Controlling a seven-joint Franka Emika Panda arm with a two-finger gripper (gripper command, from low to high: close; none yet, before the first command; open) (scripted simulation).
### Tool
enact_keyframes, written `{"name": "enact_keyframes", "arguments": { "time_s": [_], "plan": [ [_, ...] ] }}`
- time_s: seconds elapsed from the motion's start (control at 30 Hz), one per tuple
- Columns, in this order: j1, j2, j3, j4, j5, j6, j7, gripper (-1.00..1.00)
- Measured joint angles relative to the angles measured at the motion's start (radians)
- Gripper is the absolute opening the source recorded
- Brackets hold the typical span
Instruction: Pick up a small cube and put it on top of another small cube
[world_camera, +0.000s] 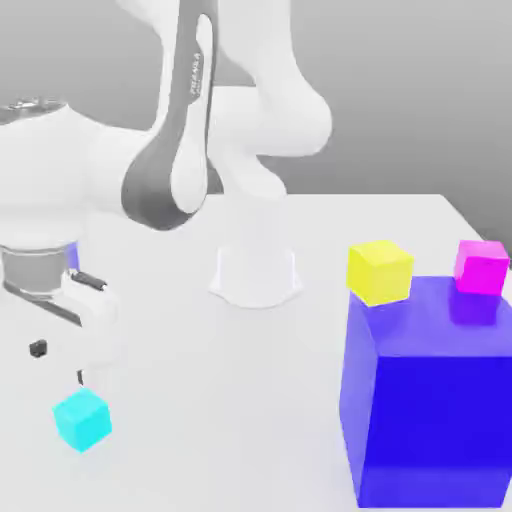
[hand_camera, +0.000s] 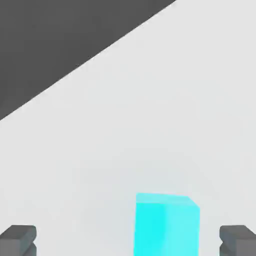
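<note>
four cubes, all plain, matte and sharp-edged on a smooth white table (world_camera: 300, 400) — one small cyan cube (world_camera: 82, 420), one small magenta-pink cube (world_camera: 481, 267), one small yellow cube (world_camera: 380, 271) and one big blue cube (world_camera: 430, 390). no containers here. the gripper (world_camera: 60, 362) hangs from the glossy white arm (world_camera: 200, 150) with its dark-tipped fingers (hand_camera: 19, 240) spread wide, holding nothing. the cyan cube sits on the table just below the fingertips, between them in the hand view and apart from both. the pink cube is well away from the fingers, at the blue cube's far edge; whether it rests on top i cannot tell.
</note>
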Motion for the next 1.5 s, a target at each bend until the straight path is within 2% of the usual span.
{"name": "enact_keyframes", "arguments": {
  "time_s": [0.17, 0.2, 0.43, 0.6, 0.67, 0.97, 1.27, 1.5],
  "plan": [
    [-0.072, 0.181, 0.083, 0.027, 0.092, 0.137, -0.067, 0.00],
    [-0.083, 0.202, 0.096, 0.031, 0.101, 0.154, -0.074, -1.00],
    [-0.084, 0.200, 0.096, 0.031, 0.096, 0.152, -0.070, -1.00],
    [-0.044, 0.041, 0.037, -0.002, 0.005, 0.027, -0.002, -1.00],
    [-0.038, -0.001, 0.057, 0.019, 0.027, -0.010, -0.018, -1.00],
    [0.106, -0.091, 0.279, 0.158, 0.374, -0.178, -0.366, -1.00],
    [0.337, -0.169, 0.416, 0.295, 0.761, -0.347, -0.753, -1.00],
    [0.525, -0.191, 0.569, 0.232, 0.902, -0.499, -1.048, -1.00]
  ]
}}
